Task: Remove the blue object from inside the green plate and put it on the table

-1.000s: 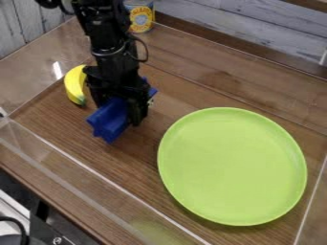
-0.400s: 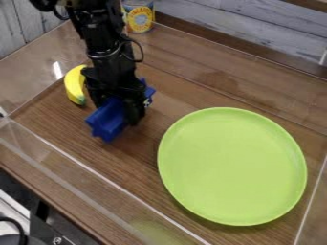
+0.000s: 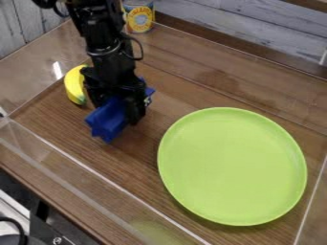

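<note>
1 gripper (image 3: pixel 125 110), fingers right at the blue object (image 3: pixel 110 119); black parts cover the tips, so I can't tell if they're clamped on it or apart. Blue object is directly below the hand, partly hidden, off the plate, looks to be at table level. Step in hand, my read: the put-down, near the end of the task. Next move: make sure it's supported by the table, open wide if still gripping, then lift straight up. Risk: fingers snag it on the way up, or nudge it into the banana.

Just beside the hand, on its far side from the plate: yellow banana (image 3: pixel 76 85), partly behind the arm (image 3: pixel 105 38). Other side of the hand, apart from it: green plate (image 3: pixel 232 167), flat, shallow rim, nothing on it. Under all of it: table (image 3: pixel 179 87), brown wood grain, shiny in spots. Clear wall (image 3: pixel 76 192) runs along the near edge. Beyond the hand, at the back: 1 can (image 3: pixel 140 16) with a yellow label, cut off by the frame, and grey wood planks (image 3: pixel 243 33) behind.
</note>
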